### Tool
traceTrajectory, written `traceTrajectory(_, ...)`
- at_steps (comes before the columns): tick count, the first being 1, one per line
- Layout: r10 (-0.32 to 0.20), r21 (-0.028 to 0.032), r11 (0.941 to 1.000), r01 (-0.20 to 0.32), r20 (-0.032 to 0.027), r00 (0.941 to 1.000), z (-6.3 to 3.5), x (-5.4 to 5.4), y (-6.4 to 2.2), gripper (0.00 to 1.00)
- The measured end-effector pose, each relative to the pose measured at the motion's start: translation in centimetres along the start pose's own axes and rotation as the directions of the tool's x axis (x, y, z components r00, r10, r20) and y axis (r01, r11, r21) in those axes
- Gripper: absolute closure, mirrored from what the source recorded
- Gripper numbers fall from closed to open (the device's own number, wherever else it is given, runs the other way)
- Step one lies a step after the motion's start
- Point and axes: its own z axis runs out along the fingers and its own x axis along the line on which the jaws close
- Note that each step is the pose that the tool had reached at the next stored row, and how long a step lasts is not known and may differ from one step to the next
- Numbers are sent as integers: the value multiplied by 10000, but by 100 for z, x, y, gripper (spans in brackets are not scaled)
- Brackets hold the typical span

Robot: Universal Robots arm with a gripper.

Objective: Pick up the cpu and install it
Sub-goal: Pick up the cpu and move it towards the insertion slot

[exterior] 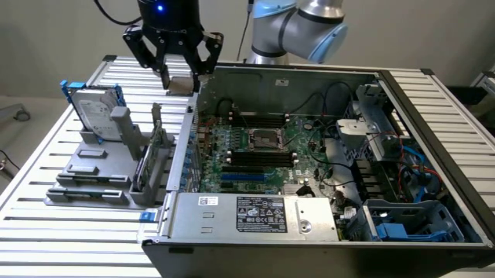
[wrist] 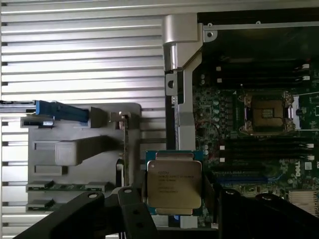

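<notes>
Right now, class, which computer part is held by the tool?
The cpu, the small silver square clamped in the tool; the larger hard drive stands in the grey holder.

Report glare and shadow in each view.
Exterior view: a blue light glows above the gripper holding the cpu; the case is evenly lit inside. Wrist view: glare streaks the table slats, the cpu's metal top shines softly, and the fingers gripping it are dark.
</notes>
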Motion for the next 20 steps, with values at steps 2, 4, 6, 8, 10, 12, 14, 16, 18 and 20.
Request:
traceTrajectory(2, 1, -1, 10000, -1, 1, 10000, 2, -92, 19, 45)
traceTrajectory(4, 0, 1, 10000, 0, 0, 10000, 10, -184, 47, 45)
traceTrajectory(6, 1, 0, 10000, -1, 1, 10000, 23, -272, 79, 45)
traceTrajectory(8, 0, 0, 10000, 0, 1, 10000, 38, -362, 112, 45)
traceTrajectory(10, 0, 0, 10000, 0, 0, 10000, 54, -451, 145, 45)
traceTrajectory(12, 1, 0, 10000, -1, 0, 10000, 70, -540, 177, 45)
traceTrajectory(14, 0, 0, 10000, 0, 0, 10000, 88, -633, 209, 45)
traceTrajectory(16, 2, 1, 10000, -2, 0, 10000, 105, -722, 240, 45)
traceTrajectory(18, 0, 1, 10000, 0, 0, 10000, 124, -812, 271, 45)
traceTrajectory(20, 2, 1, 10000, -2, 0, 10000, 145, -903, 303, 45)
